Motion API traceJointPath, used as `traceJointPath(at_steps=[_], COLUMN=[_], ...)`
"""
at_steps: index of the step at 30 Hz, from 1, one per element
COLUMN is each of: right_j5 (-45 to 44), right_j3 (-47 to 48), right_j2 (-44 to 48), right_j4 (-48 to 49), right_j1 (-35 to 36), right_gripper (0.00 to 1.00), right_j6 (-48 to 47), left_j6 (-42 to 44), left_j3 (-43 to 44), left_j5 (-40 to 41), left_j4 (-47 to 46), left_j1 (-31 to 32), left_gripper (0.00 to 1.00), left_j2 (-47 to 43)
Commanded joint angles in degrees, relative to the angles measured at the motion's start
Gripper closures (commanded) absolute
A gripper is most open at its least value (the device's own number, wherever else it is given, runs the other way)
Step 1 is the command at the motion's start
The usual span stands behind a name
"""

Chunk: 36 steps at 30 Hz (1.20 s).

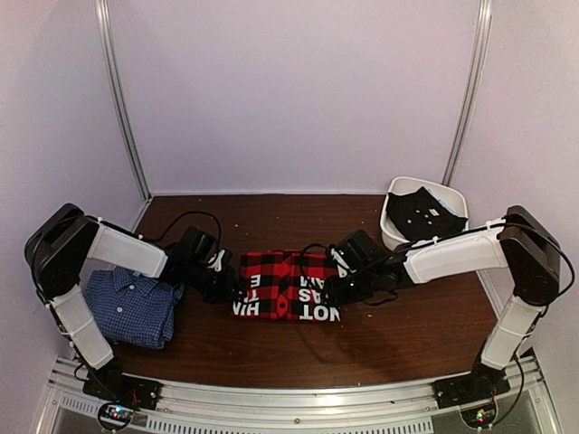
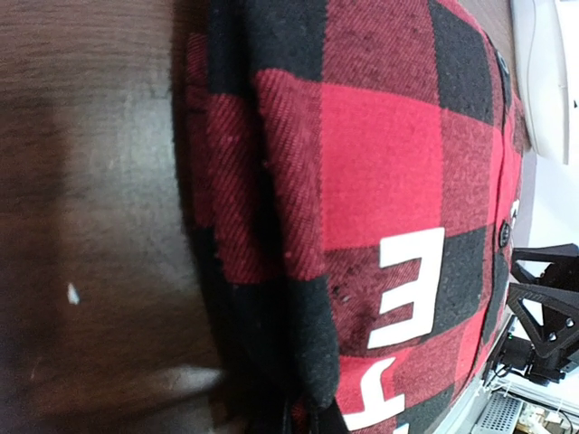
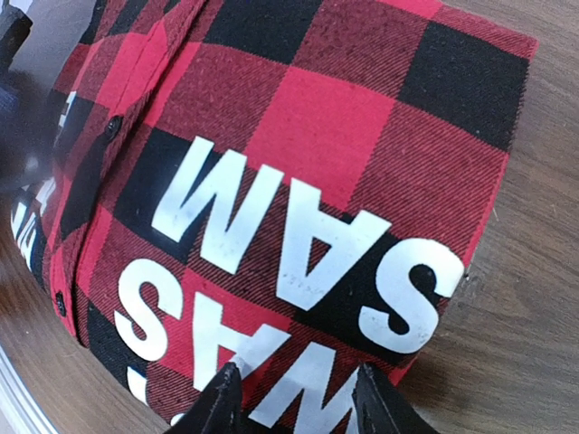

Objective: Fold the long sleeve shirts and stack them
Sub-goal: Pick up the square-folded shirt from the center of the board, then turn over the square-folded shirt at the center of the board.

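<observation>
The red-and-black plaid shirt (image 1: 285, 285) lies folded in a compact rectangle at the middle of the brown table (image 1: 407, 334), white lettering up. The blue check shirt (image 1: 131, 307) lies folded at the left, near the left arm. My left gripper (image 1: 224, 276) is at the plaid shirt's left edge. In the left wrist view the plaid shirt's (image 2: 380, 181) folded black edge runs down into the left gripper (image 2: 317, 423), which is shut on it. My right gripper (image 1: 342, 276) is at the shirt's right edge. Over the lettered plaid shirt (image 3: 298, 163) the right gripper (image 3: 298, 398) stands open, fingertips (image 3: 222, 393) on the cloth.
A white bin (image 1: 452, 193) holding a black garment (image 1: 421, 214) stands at the back right, just behind the right arm. White walls close off the back and sides. A metal rail (image 1: 289, 402) runs along the near edge.
</observation>
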<state>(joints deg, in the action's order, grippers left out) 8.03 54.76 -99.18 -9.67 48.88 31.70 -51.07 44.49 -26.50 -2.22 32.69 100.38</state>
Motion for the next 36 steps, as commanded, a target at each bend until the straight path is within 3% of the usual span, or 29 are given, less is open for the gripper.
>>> traceJointPath(at_steps=[1,14,29,36], right_j5=[-3.0,-3.1,-2.7,-0.5], right_j3=[-0.4,7.2,11.7,14.6], right_j2=[3.1,-1.2,-12.6,-17.3], right_j4=[-1.4,-2.9,-1.3,0.8], right_j1=[-0.2,0.9,2.4,3.6], right_gripper=[0.56,0.75,0.81,0.81], right_j6=[0.5,-0.1,0.0,1.1], left_j6=[1.7,7.4,10.9,15.5], left_j3=[0.0,1.6,4.4,12.9], left_j5=[3.4,9.5,12.3,15.9], left_j4=[6.7,19.5,26.7,34.0], left_j1=[0.4,0.2,-1.1,-1.8], left_gripper=[1.0,1.0,1.0,1.0], left_j2=[-4.8,-12.7,-16.4,-19.5])
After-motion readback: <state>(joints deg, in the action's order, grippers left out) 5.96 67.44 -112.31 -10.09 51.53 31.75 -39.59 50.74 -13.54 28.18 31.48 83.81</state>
